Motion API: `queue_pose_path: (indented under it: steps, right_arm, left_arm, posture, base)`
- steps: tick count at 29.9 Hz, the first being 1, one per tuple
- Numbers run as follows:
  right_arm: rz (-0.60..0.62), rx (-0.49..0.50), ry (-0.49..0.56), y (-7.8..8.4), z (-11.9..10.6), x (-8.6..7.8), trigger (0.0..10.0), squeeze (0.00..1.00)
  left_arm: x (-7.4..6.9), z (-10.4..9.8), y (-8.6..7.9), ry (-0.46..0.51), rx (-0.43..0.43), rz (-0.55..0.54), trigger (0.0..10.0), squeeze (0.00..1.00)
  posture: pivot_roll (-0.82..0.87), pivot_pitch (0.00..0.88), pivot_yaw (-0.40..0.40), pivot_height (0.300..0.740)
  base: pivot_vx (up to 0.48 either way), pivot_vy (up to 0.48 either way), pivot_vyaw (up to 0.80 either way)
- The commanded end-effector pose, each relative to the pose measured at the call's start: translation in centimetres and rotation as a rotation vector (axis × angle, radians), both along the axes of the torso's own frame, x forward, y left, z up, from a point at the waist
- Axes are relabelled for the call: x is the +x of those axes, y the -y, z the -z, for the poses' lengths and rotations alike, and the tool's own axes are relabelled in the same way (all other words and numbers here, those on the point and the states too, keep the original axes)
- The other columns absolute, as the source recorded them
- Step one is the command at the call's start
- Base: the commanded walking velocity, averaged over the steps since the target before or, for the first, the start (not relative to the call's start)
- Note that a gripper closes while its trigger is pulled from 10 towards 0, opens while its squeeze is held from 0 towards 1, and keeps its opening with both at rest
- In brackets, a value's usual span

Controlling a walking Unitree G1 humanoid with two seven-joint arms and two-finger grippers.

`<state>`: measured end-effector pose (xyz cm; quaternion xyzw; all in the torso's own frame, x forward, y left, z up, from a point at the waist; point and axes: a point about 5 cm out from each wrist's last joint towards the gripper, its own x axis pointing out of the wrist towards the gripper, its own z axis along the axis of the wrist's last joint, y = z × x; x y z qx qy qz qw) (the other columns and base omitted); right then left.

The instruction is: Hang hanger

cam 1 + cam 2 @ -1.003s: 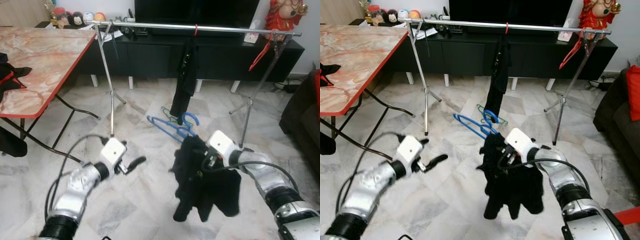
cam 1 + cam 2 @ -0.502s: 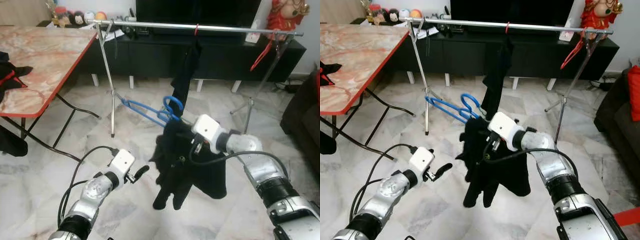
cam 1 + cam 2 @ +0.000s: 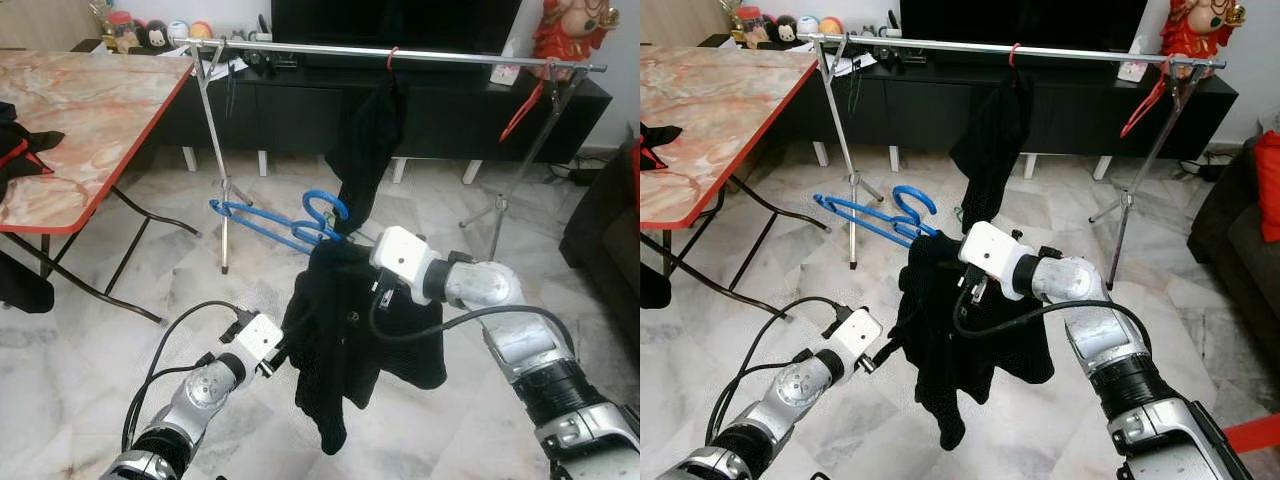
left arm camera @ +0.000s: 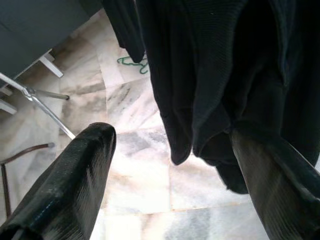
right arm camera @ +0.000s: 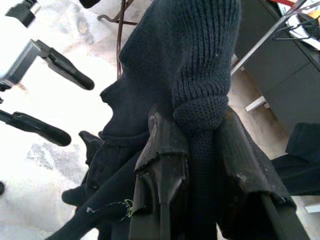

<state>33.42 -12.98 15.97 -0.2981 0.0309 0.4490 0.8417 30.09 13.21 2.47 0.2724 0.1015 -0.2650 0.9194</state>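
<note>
Draping the blue hanger (image 3: 270, 218), black garment (image 3: 350, 330) hides only part of right end effector's fingers.

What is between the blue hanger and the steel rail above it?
In the left eye view, a black garment already hanging from the steel rail lies between it and the blue hanger; otherwise open air.

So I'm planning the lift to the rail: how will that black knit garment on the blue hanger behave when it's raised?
Probably floppy: the black knit garment droops in loose folds below the right gripper, which clamps it, so it will likely sway. The thick knit looks fairly heavy and may pull downward. The blue hanger looks rigid, yet it could tilt under the uneven load.
</note>
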Motion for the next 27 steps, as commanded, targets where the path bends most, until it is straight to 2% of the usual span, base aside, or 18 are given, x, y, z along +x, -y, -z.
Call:
queue_pose_path:
  steps: [1,9,13,23,24,25,26,27]
  right_arm:
    - [-0.028,0.018,0.044,-0.5,-1.5,-0.3,0.0,0.0]
    - [-0.026,0.022,0.055,-0.7,-2.2,-0.4,0.0,0.0]
    - [-0.076,0.029,0.061,-1.5,-2.9,-0.9,0.0,0.0]
    - [-0.176,0.041,0.05,-1.7,-3.6,-2.2,0.0,0.0]
    - [-0.178,0.035,0.05,-1.6,-3.5,-2.3,0.0,0.0]
    - [-0.179,0.032,0.049,-1.6,-3.5,-2.3,0.0,0.0]
    - [-0.178,0.03,0.048,-1.6,-3.5,-2.3,0.0,0.0]
    - [-0.181,0.026,0.047,-1.6,-3.5,-2.4,0.0,0.0]
  left_arm:
    - [-0.2,0.4,0.5,-0.015,0.009,0.022,10.0,0.0]
    - [-0.1,0.5,0.7,-0.02,0.019,0.042,10.0,0.0]
    - [0.0,0.6,0.9,-0.027,0.022,0.046,10.0,0.0]
    - [0.3,0.2,0.8,-0.019,0.0,0.04,10.0,0.0]
    - [0.3,0.1,0.8,-0.017,0.002,0.041,7.9,0.0]
    - [0.4,0.1,0.8,-0.015,0.002,0.042,7.9,0.0]
    - [0.4,0.1,0.8,-0.015,0.002,0.042,4.3,0.0]
    - [0.5,0.0,0.7,-0.015,0.005,0.038,0.0,0.0]
  posture:
    - [-0.1,0.078,-0.048,0.74]
    - [-0.1,0.079,-0.048,0.74]
    - [-0.1,0.08,-0.048,0.74]
    - [-0.11,0.082,-0.049,0.74]
    - [-0.11,0.082,-0.049,0.74]
    - [-0.11,0.082,-0.049,0.74]
    - [-0.11,0.082,-0.049,0.74]
    - [-0.11,0.082,-0.049,0.74]
  base:
    - [0.0,0.0,0.0]
    - [0.0,0.0,0.0]
    - [0.0,0.0,0.0]
    - [0.0,0.0,0.0]
    - [0.0,0.0,0.0]
    - [0.0,0.0,0.0]
    - [0.0,0.0,0.0]
    - [0.0,0.0,0.0]
